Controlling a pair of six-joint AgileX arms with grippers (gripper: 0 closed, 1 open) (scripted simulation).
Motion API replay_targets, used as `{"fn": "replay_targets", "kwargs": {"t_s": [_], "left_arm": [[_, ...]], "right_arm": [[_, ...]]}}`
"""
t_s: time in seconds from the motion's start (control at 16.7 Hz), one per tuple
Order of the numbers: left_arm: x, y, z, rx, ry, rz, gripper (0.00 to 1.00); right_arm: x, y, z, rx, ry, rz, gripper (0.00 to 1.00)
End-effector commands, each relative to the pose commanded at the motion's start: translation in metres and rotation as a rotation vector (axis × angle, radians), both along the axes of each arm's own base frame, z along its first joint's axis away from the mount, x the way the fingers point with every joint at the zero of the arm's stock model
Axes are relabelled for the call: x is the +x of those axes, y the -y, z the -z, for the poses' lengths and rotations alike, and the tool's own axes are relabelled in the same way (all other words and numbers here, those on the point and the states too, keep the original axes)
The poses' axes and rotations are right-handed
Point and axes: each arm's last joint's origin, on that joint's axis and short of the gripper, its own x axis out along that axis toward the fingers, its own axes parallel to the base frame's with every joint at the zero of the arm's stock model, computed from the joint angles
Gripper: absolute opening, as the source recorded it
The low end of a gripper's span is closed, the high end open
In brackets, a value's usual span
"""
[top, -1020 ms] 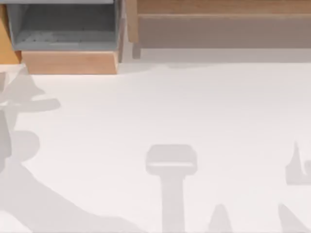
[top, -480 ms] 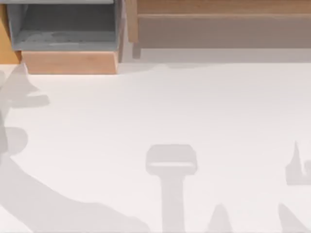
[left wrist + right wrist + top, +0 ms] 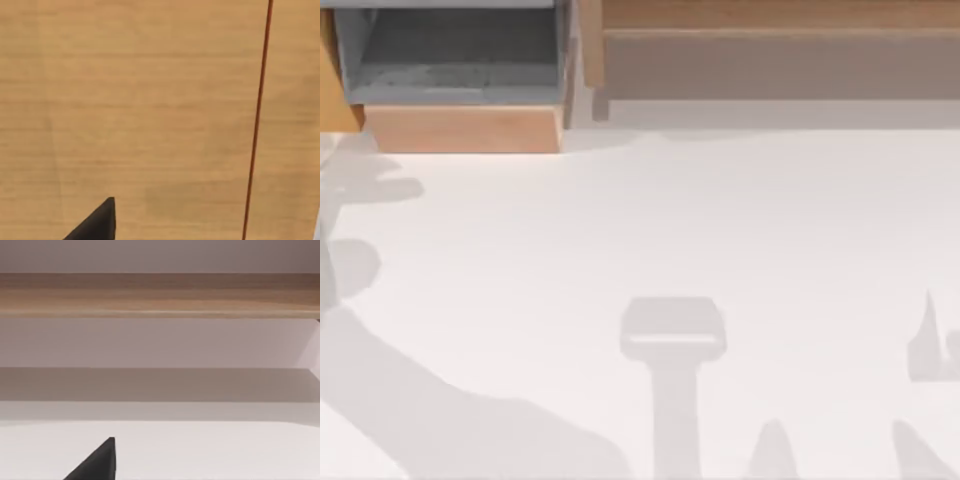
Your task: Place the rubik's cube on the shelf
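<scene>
One shelf runs along the table's far edge toward the right corner, and one grey-lined box compartment sits at the far left. The left gripper's dark fingertip faces a wood panel with a thin red line, and the right gripper's fingertip faces the shelf. I cannot tell whether either gripper is apart or together.

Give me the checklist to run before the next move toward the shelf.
1. Small rubik's cube of coloured squares located: cannot tell.
2. Cube secured by an arm: cannot tell.
3. Long light-brown wooden shelf with tan-grey front ahead of the right gripper: ok.
4. Target kept apart from the grey-lined box with wood front, which is left of the shelf: ok.
5. Left gripper has room from the orange-tan wood surface: cannot tell, it looks close.
6. Path over the white table to the shelf: ok.
</scene>
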Motion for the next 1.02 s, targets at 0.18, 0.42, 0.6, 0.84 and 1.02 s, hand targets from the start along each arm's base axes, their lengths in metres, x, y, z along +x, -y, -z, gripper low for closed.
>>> {"fn": "replay_targets", "kwargs": {"t_s": [0.18, 0.42, 0.6, 0.84, 1.02], "left_arm": [[0.0002, 0.0, 0.0, 0.0, 0.0, 0.0, 1.0], [0.0002, 0.0, 0.0, 0.0, 0.0, 0.0, 0.7], [0.0002, 0.0, 0.0, 0.0, 0.0, 0.0, 0.47], [0.0002, 0.0, 0.0, 0.0, 0.0, 0.0, 0.17], [0.0002, 0.0, 0.0, 0.0, 0.0, 0.0, 0.0]], "right_arm": [[0.0, 0.0, 0.0, 0.0, 0.0, 0.0, 1.0], [0.0, 0.0, 0.0, 0.0, 0.0, 0.0, 1.0], [0.0, 0.0, 0.0, 0.0, 0.0, 0.0, 1.0], [0.0, 0.0, 0.0, 0.0, 0.0, 0.0, 1.0], [0.0, 0.0, 0.0, 0.0, 0.0, 0.0, 1.0]]}}
